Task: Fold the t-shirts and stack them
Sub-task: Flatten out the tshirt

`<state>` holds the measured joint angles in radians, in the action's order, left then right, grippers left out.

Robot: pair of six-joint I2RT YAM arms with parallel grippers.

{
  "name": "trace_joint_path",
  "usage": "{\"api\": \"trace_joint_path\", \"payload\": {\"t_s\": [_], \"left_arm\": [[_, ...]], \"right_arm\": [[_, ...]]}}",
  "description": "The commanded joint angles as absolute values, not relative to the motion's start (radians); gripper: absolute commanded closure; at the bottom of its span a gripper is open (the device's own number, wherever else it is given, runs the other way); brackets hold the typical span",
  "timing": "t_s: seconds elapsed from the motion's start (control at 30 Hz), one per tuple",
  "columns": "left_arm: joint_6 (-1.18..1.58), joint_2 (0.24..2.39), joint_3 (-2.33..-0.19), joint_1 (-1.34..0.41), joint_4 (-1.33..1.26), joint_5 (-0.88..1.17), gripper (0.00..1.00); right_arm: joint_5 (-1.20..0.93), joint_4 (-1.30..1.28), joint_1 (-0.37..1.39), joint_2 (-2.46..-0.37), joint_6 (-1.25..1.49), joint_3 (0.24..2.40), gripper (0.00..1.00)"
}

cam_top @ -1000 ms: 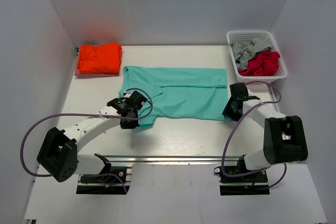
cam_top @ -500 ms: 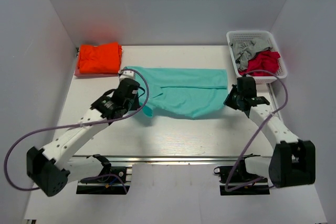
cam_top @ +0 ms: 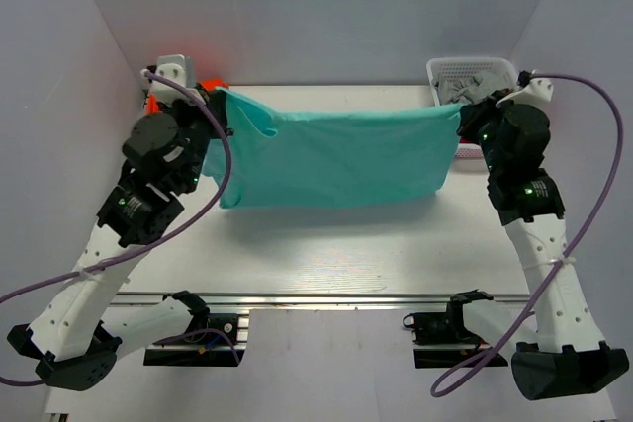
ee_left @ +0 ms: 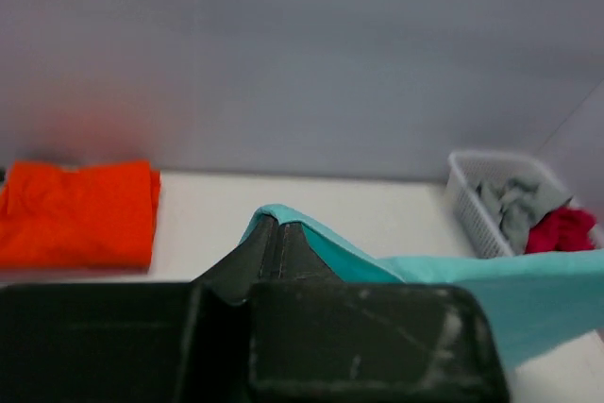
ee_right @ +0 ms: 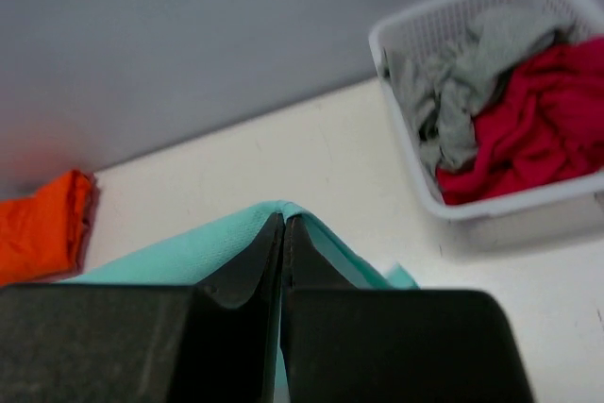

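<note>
Table point(cam_top: 326, 254): the surface under your lift.
Mint-teal t-shirt point(cam_top: 336, 160): hangs above the table as a sheet, long axis left to right, free lower edge nearest you. It is pulled taut, probably to flatten it for folding.
Orange t-shirt point(ee_left: 75, 214): folded at the far-left corner, likely the stack's base.
Left gripper point(ee_left: 281, 228), right gripper point(ee_right: 284, 224): each clenched on one upper corner of the teal cloth.

The counter point(cam_top: 326, 244) is white and flat, walled on three sides; a folded orange t-shirt point(ee_left: 75, 214) lies on its far left corner; a white basket point(ee_right: 514, 205) stands on its far right corner, holding a grey cloth point(ee_right: 444, 92) beside a red cloth point(ee_right: 528, 129).
</note>
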<state>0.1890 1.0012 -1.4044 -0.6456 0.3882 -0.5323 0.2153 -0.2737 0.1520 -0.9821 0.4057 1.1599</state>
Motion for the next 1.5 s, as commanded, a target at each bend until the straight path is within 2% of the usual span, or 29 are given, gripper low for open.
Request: {"api": "trace_joint_path", "payload": {"t_s": [0.0,0.33,0.57,0.73,0.97,1.03,1.23,1.47], "left_arm": [[0.026,0.973,-1.532,-0.65,0.293,-0.491,1.0],[-0.075,0.977,-1.828,-0.641,0.394,-0.451,1.0],[-0.077,0.968,-2.001,-0.632,0.503,-0.29,1.0],[-0.067,0.968,-2.1,-0.632,0.526,-0.169,1.0],[-0.04,0.959,-2.118,-0.632,0.546,-0.048,1.0],[-0.04,0.959,-2.065,-0.632,0.523,-0.048,1.0],[-0.072,1.034,-1.936,-0.632,0.422,-0.218,1.0],[-0.087,1.273,-1.725,-0.629,0.258,-0.588,1.0]], "right_arm": [[0.226,-0.235,0.155,-0.94,0.344,1.284,1.0],[0.131,-0.281,0.152,-0.806,0.305,1.431,1.0],[-0.026,-0.317,0.149,-0.733,0.299,1.514,1.0],[-0.058,-0.377,0.152,-0.7,0.273,1.595,1.0],[-0.028,-0.391,0.147,-0.612,0.287,1.511,1.0],[-0.005,-0.37,0.144,-0.614,0.296,1.487,1.0],[0.091,-0.315,0.149,-0.71,0.322,1.381,1.0],[0.152,-0.207,0.149,-0.946,0.386,1.214,1.0]]}}
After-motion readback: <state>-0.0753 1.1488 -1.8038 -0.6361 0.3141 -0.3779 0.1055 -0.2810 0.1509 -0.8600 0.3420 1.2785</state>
